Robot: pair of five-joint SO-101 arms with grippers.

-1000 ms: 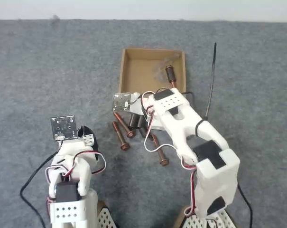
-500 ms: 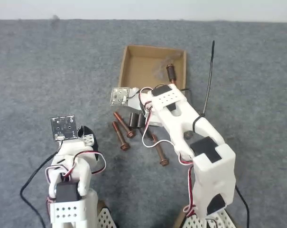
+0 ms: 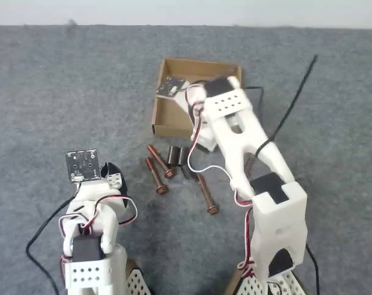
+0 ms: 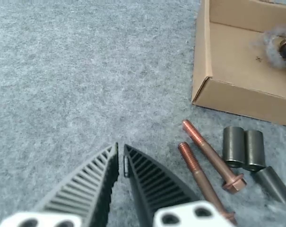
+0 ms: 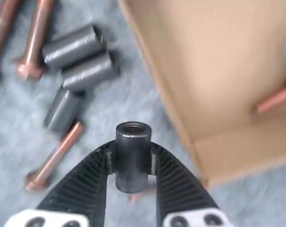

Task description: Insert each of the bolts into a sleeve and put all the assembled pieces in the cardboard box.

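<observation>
My right gripper (image 5: 132,163) is shut on a dark sleeve (image 5: 132,156), held upright over the carpet just in front of the cardboard box (image 5: 218,71). A copper bolt end (image 5: 275,101) lies inside the box. Below the gripper lie three loose sleeves (image 5: 73,45) (image 5: 86,71) (image 5: 62,109) and copper bolts (image 5: 36,35) (image 5: 55,156). In the high view the right arm (image 3: 235,123) reaches over the box (image 3: 164,114). My left gripper (image 4: 120,153) is shut and empty, low over bare carpet to the left of two bolts (image 4: 206,153) (image 4: 199,182).
Three sleeves (image 3: 172,155) (image 3: 183,155) and three bolts (image 3: 155,175) (image 3: 161,161) (image 3: 205,193) lie between the arms in front of the box. A black cable (image 3: 290,107) arcs off the right arm. Grey carpet spreads open to the left and far right.
The right arm has lifted and swung forward toward the box, its camera plate now over the box's inside. Its cable has swung right. The left arm has kept still.
</observation>
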